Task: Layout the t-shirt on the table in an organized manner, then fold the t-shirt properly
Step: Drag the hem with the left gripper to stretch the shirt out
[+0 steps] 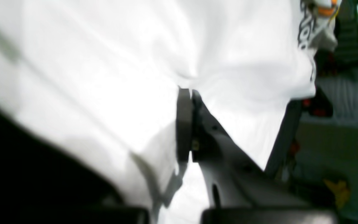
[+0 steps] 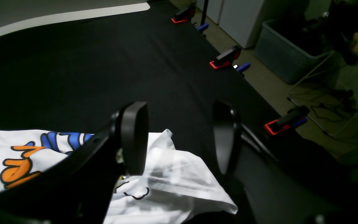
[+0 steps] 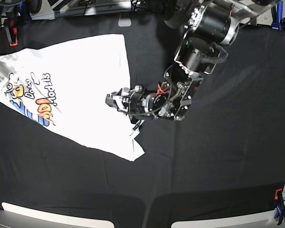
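The white t-shirt (image 3: 80, 80) lies spread print-up on the left half of the black table (image 3: 218, 166), its coloured lettering toward the left edge. My left gripper (image 3: 109, 100) reaches from the upper right to the shirt's right side. In the left wrist view its fingers are pressed together at the left gripper's tip (image 1: 191, 91), with white t-shirt fabric (image 1: 104, 77) puckered into them. My right gripper (image 2: 179, 137) hangs open over the t-shirt's corner (image 2: 179, 180), near orange and blue print, holding nothing. The right arm does not show in the base view.
Red and blue clips (image 2: 225, 60) (image 2: 286, 124) line the table edge (image 2: 89, 68), and more clips (image 3: 12, 35) (image 3: 278, 199) sit at the corners. A grey bin (image 2: 281, 49) stands on the floor beyond. A white strip (image 2: 67, 15) lies at the table's far edge.
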